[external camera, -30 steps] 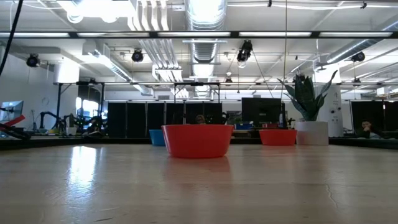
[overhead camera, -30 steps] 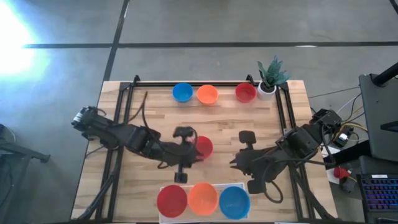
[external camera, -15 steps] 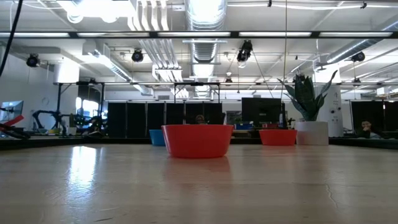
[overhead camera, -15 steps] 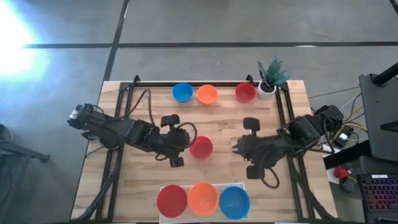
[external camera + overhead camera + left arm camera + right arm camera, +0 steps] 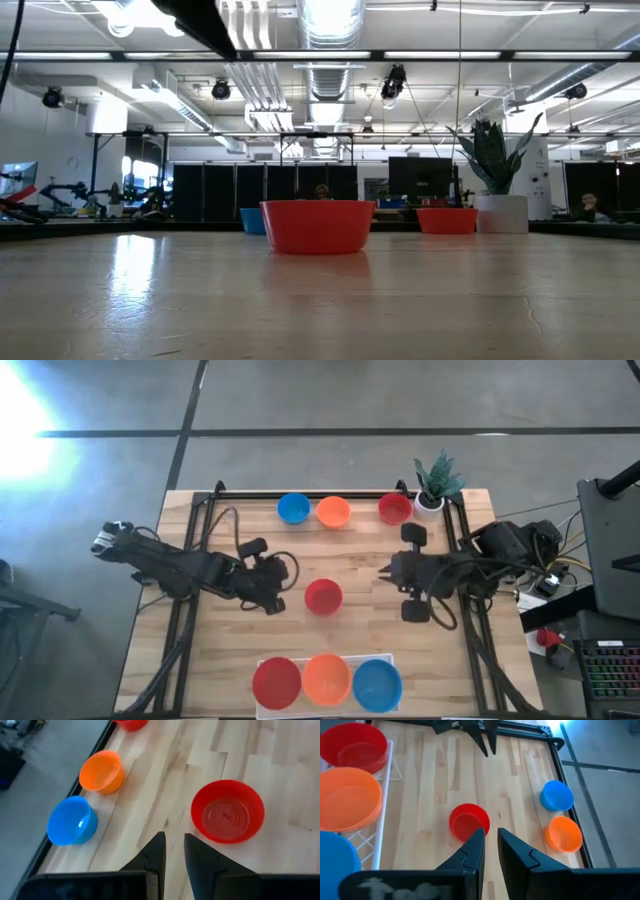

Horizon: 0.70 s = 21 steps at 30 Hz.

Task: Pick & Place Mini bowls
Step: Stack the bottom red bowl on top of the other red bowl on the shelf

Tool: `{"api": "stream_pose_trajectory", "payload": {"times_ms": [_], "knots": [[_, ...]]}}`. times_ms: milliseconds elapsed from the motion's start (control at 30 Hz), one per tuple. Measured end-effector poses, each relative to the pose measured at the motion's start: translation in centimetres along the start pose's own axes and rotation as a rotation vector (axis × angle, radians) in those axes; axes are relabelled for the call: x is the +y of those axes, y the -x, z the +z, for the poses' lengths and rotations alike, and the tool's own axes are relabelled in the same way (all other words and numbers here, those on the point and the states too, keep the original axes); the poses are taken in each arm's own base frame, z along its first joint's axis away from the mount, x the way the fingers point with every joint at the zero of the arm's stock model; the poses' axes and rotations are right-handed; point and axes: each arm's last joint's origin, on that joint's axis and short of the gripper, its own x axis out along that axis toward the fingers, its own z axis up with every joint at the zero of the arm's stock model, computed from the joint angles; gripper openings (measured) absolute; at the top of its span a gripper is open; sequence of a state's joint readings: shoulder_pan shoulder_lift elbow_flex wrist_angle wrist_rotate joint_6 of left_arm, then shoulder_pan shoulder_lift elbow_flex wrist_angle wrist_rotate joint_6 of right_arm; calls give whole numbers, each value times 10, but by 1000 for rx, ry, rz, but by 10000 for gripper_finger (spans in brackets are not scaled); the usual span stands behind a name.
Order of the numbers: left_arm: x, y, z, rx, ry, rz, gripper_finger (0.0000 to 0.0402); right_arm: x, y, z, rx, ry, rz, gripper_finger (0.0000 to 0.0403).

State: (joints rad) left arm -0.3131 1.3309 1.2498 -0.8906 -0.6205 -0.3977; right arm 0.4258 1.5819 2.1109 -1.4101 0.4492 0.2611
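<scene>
A shiny red mini bowl (image 5: pixel 323 597) sat alone in the middle of the desk (image 5: pixel 360 640), round and empty. The left gripper (image 5: pixel 282 586) and right gripper (image 5: pixel 385 572) waited on each side of it, fingers almost together, holding nothing.

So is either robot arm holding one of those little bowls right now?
No, nothing is held. The left gripper and right gripper flank the red bowl, both clear of it.

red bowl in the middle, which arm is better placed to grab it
Probably left: the left gripper sits nearer the red bowl than the right gripper does. Both sets of jaws are nearly shut, neither holding anything.
</scene>
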Motion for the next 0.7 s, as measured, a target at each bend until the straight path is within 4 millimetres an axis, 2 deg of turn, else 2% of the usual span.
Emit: {"api": "stream_pose_trajectory", "payload": {"times_ms": [133, 333, 700], "knots": [[10, -2, -19, -53, 93, 25, 64, -4, 1, 0, -5, -14, -6, 47], [18, -21, -45, -137, 189, 11, 64, -5, 0, 1, -15, -21, -54, 47], [26, -65, -64, -117, 177, -66, 64, -11, -2, 3, -40, -76, -151, 47]]}}
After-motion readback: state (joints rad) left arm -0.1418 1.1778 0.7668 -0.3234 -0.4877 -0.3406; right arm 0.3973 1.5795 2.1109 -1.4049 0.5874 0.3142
